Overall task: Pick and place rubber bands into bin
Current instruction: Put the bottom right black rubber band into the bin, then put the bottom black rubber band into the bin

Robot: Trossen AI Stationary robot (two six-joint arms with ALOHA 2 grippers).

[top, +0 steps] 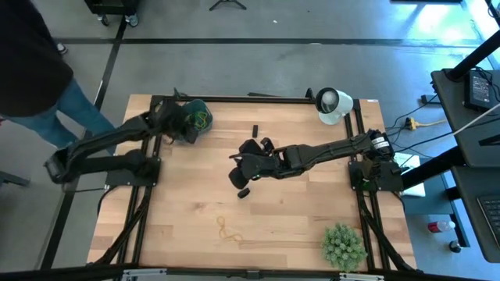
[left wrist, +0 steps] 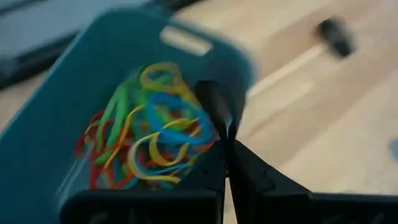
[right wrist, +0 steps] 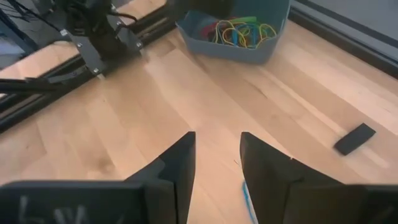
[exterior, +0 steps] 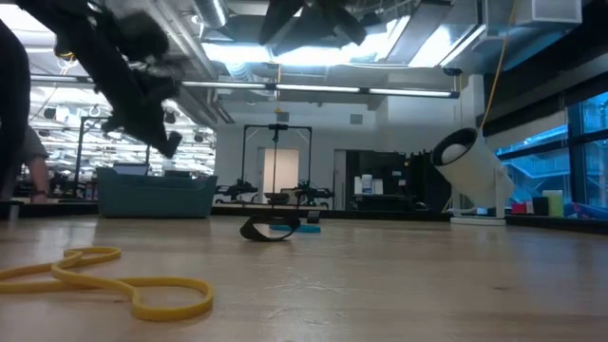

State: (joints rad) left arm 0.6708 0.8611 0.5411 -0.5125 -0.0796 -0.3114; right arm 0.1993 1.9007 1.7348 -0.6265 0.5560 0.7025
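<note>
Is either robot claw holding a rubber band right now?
No. The left claw is pinched shut over the bin with nothing showing in it. The right claw is open and empty above the table.

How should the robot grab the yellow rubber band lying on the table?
The yellow rubber band lies flat and floppy on the bare table. Probably best to come straight down and pinch one thin strand where the loop bends, fingers either side.

The left arm reaches toward the table's far left corner, its gripper [left wrist: 229,134] raised with the 2 fingers pressed together. The right arm stretches across to the table's middle, its gripper [right wrist: 217,165] pointing down, fingers parted with a gap between them.
</note>
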